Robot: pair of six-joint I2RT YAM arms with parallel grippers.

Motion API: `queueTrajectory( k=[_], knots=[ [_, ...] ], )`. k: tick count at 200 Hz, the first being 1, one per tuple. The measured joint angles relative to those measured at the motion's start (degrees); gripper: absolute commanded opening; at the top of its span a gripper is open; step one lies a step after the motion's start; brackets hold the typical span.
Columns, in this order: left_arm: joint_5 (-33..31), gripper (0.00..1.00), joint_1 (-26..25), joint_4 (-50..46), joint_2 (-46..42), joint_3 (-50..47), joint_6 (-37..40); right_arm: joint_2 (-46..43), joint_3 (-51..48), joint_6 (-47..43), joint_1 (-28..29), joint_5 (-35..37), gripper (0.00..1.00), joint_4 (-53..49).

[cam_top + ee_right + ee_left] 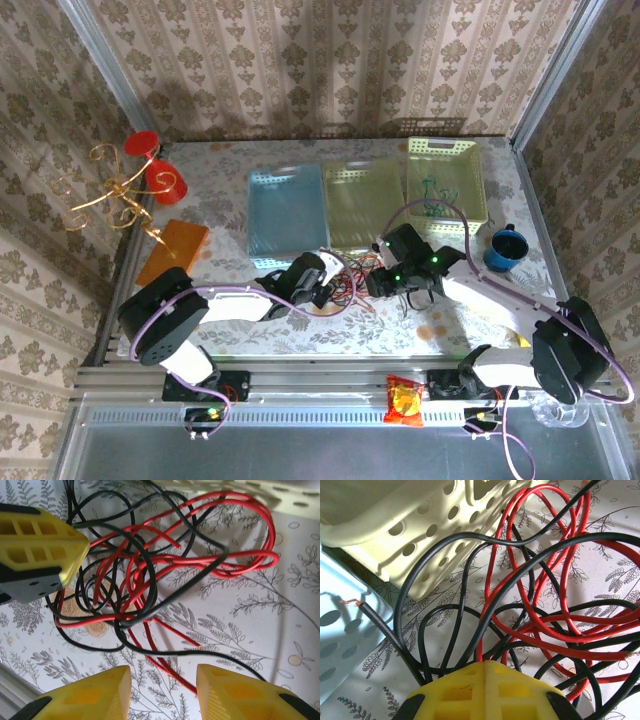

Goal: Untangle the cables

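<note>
Knot of thin red and black cables [345,283] sits on the floral tablecloth [280,645] by the pale perforated basket [365,510]. The left gripper [485,675] pinches several strands, probably anchoring them; the right gripper [163,680] gapes open over a red strand.

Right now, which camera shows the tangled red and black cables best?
Right wrist: the cables lie almost whole in frame, red and black loops traceable. Left wrist is closer but crops them; top external shows them as a small distant knot.
</note>
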Motion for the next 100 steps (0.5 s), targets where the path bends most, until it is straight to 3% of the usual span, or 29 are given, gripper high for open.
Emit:
queueTrajectory(
  k=[21,100],
  knots=[
    [-0.2,0.0,-0.13,0.0,0.0,0.0,0.0,1.11,1.25,-1.16,0.11,0.07,0.58,0.02],
    [-0.59,0.0,-0.15,-0.07,0.0,0.0,0.0,9.99,2.23,-4.48,1.88,-2.05,0.6,0.09]
  ],
)
